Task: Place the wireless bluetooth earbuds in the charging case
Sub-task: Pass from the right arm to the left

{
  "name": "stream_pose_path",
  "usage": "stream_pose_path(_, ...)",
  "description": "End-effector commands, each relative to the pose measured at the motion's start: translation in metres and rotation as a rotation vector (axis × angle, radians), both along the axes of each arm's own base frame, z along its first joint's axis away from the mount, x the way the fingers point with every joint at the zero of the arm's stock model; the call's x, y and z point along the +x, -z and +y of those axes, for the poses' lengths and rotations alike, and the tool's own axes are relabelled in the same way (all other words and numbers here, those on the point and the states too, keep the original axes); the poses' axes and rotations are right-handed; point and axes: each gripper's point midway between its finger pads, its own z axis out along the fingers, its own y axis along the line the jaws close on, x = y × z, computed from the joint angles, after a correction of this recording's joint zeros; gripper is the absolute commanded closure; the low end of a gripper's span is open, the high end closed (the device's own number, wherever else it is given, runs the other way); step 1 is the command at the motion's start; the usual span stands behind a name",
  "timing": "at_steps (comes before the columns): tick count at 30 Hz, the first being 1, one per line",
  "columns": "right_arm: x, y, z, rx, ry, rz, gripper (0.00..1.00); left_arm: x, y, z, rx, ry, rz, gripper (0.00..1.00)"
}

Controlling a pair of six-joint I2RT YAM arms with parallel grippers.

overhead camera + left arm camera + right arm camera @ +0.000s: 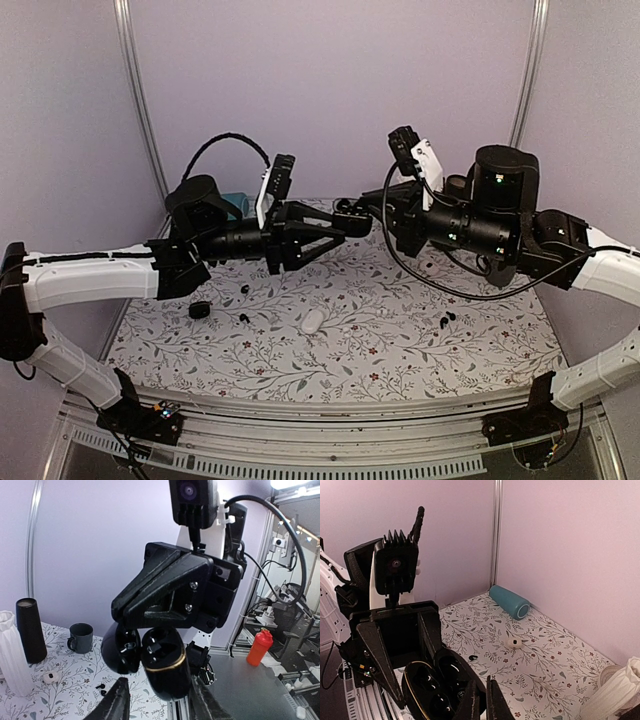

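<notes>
We are up in the air here, above the worktop [400, 350]. The charging case [162, 667] is black with a gold ring, and its lid is open. The left fingers [119, 704] stand one on each side of it and look clamped on it, so the left arm is the holder. The right fingers [471, 705] are almost together, with their tips right at the open case. We cannot tell if a bud is pinched between them, because that spot is too dark. We also cannot tell if the pockets in the case are full or not.

Some of the wireless bluetooth earbuds [244, 317] lie down on the worktop, tiny and black, apart from the case.

We think the step is putting a bud into its pocket. To do it well, the left arm should hold the case steady, with the open side facing the right fingers. The right fingers should come in slowly, straight over one pocket. They should turn the bud so its shape fits, and let go only when it sits down inside. A bud is small and slippery, so a fast push could flick it away. We must not bump the lid shut either.
</notes>
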Motion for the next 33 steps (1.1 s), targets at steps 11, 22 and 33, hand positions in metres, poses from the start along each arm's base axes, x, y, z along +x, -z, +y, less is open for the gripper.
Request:
stream_pose_path(11,-0.005,-0.022,-0.003,0.096,0.033,-0.035,0.96,0.005,-0.003,-0.004,-0.040,-0.013,0.028,0.65)
stream_pose_path(22,-0.001,-0.017,0.001,0.087,0.062,-0.040,0.96,0.001,-0.008,-0.002,-0.067,0.004,0.018,0.61)
stream_pose_path(33,0.002,-0.012,0.001,0.068,0.090,-0.043,0.96,-0.002,-0.012,-0.001,-0.091,0.020,0.018,0.60)
